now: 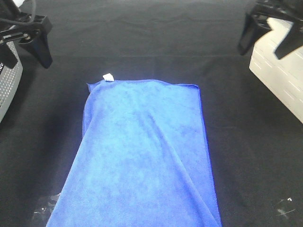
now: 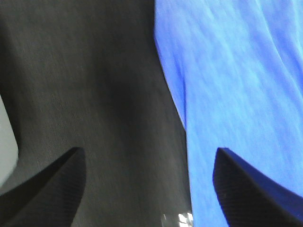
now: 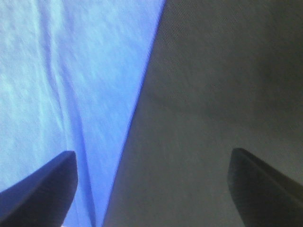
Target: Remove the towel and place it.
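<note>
Stock on table, near to far, as we count it:

1. shiny patch (image 1: 47, 207) – near-left of the black-covered table (image 1: 255, 156), right beside the towel (image 1: 147, 156). We can't tell what it is.
2. white specks (image 1: 284, 208) – near-right, well apart from the towel.
3. towel – 1 pc, bright blue, lying flat mid-table, long sides running near to far. Near end goes out of the high view. Soft crease runs diag. from the middle twd the near-right corner. Stitched edge shows along the far end.
4. tag (image 1: 108, 77) – small, white, at the towel's far-left corner.
5. grey unit (image 1: 7, 80) – left edge of table, ribbed side, mostly out of view.
6. white box (image 1: 279, 75) – right edge, far half, slotted top.
7. left gripper (image 2: 149, 156) – far-left corner, up off the table. Jaws spread wide, nothing betw. them. Wrist view: one jaw over the towel's long edge, the other over bare black cover.
8. right gripper (image 3: 154, 155) – far-right corner, also raised. Jaws spread wide, nothing held. Wrist view: one jaw over the towel, the other over bare cover.
</note>
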{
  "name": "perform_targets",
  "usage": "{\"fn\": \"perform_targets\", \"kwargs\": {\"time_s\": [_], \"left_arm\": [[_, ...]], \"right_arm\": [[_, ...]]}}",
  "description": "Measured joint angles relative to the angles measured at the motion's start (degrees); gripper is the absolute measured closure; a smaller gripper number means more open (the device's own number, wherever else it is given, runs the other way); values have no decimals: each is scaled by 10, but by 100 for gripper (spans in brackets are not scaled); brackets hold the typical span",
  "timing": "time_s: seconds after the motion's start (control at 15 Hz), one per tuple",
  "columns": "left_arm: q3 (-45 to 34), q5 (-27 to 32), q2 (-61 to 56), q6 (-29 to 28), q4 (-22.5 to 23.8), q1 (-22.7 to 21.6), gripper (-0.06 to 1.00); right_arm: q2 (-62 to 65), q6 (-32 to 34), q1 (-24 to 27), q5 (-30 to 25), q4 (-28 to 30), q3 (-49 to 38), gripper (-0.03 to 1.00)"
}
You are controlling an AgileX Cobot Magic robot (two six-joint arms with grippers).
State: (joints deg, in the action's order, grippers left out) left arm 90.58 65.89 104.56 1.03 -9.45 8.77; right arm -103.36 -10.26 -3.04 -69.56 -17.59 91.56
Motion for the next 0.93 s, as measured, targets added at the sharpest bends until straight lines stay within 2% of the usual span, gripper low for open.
{"fn": "perform_targets", "kwargs": {"time_s": [0.2, 0.53, 0.73, 0.93], "left_arm": [[65, -2, 78, 15, -7, -32, 24], [175, -6, 207, 51, -48, -81, 24], [235, -8, 266, 82, -84, -96, 24], [272, -8, 313, 96, -87, -100, 24]], "right_arm": [[-90, -27, 0, 0, -25, 92, 14], [-215, -44, 0, -1, -41, 238, 14], [-282, -60, 0, -1, -55, 275, 14], [-340, -71, 0, -1, -69, 301, 14]]}}
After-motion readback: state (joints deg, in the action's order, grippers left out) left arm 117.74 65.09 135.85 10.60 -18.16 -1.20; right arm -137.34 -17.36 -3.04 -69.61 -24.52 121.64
